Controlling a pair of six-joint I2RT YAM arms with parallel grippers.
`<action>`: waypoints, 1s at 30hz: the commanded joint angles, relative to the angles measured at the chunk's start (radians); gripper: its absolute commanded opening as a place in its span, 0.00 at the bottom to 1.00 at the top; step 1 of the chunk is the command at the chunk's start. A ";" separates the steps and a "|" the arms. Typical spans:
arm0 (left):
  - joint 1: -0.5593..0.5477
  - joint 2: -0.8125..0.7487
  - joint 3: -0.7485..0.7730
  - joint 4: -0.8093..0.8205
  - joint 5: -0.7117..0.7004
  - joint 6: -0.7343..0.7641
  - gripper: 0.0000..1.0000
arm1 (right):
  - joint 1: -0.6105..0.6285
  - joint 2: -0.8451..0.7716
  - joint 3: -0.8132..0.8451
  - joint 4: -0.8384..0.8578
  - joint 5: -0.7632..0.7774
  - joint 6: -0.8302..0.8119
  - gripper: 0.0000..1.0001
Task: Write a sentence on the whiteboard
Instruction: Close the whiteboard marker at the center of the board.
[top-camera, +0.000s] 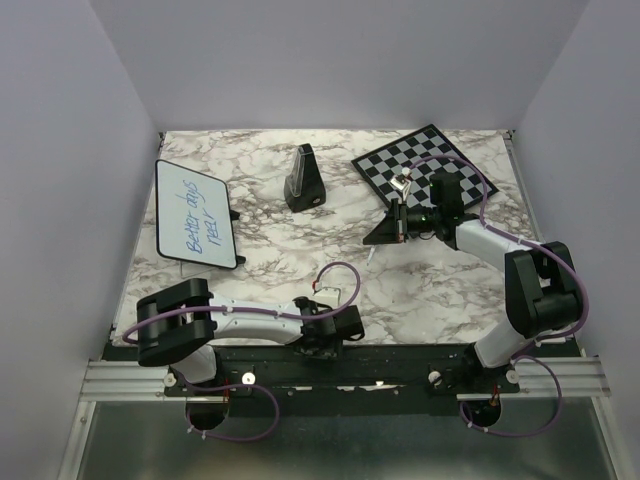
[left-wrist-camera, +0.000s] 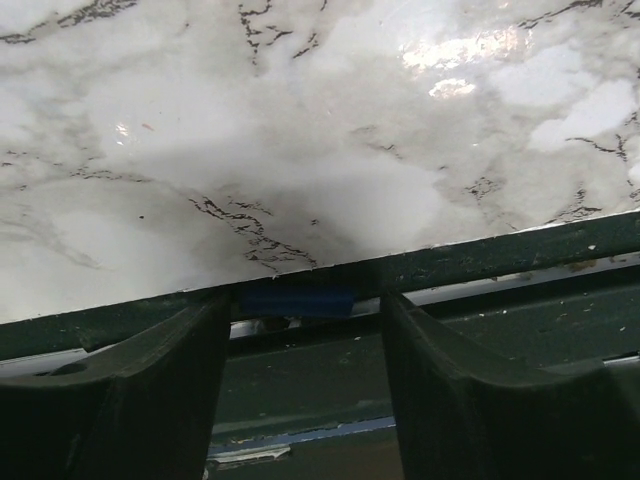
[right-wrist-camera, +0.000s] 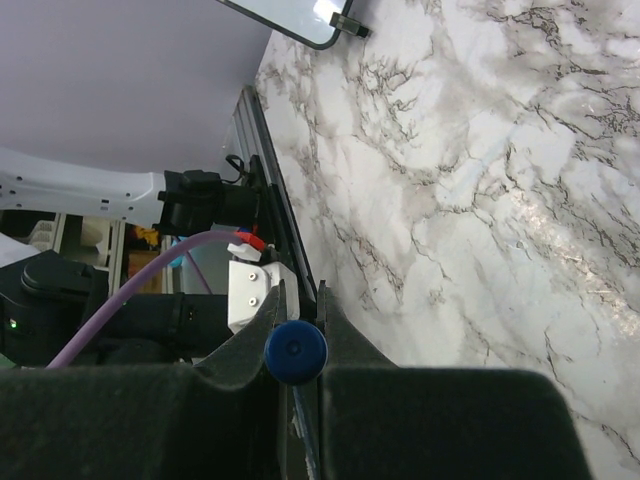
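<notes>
— Fingers on the left first: how did the left fingers (left-wrist-camera: 130, 400) stand?
— Spread apart with a small blue object between them, low over the near edge of the bench (left-wrist-camera: 300, 120). Only the left wrist view showed that gap; overhead they were just a dark shape.
— And the right fingers (right-wrist-camera: 350, 350)?
— Closed tight on a blue-ended marker (right-wrist-camera: 295, 350), out over mid-bench. The pinched blue end showed in the right wrist view alone.
— Where was the whiteboard (top-camera: 172, 195)?
— Flat at the far left of the bench, well apart from both arms, with the sentence (top-camera: 203, 222) on it in blue. The right wrist view caught one corner, no writing. Overhead alone showed a black wedge-shaped stand (top-camera: 303, 180) and, far right, a chessboard (top-camera: 425, 165).
</notes>
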 joint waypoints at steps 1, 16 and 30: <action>0.000 0.039 -0.006 -0.008 0.028 0.006 0.62 | -0.007 0.000 0.013 0.014 -0.032 0.008 0.01; 0.000 -0.016 0.049 -0.039 -0.014 0.022 0.45 | -0.007 -0.005 0.013 0.014 -0.032 0.010 0.01; 0.058 -0.099 0.145 -0.131 -0.080 0.136 0.45 | -0.010 -0.007 0.013 0.016 -0.036 0.008 0.01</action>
